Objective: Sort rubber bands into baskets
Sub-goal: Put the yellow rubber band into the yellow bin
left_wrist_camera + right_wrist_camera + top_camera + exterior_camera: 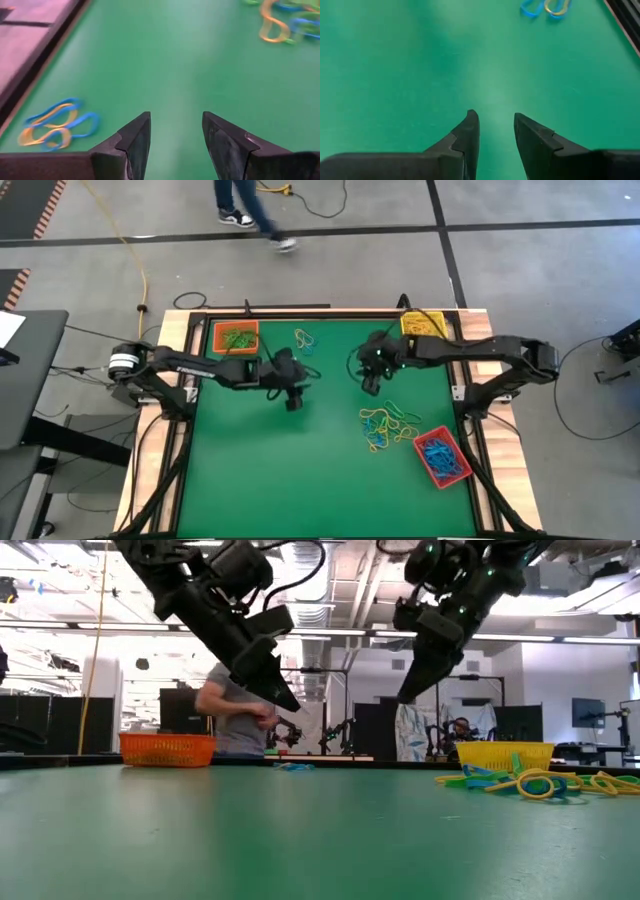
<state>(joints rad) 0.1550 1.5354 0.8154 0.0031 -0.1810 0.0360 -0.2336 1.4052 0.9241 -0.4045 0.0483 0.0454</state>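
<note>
Your left gripper (175, 142) and right gripper (495, 137) hover with dark wedge fingers parted, holding nothing; thin looped bands (388, 425) lie below the right gripper, baskets (442, 457) beyond.

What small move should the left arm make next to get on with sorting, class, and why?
Probably lower the left gripper toward the small cluster of rubber bands beside the orange basket. Its fingers are open and empty above bare green mat, and those loose bands lie closest to it; the bigger pile sits nearer the right gripper.
</note>
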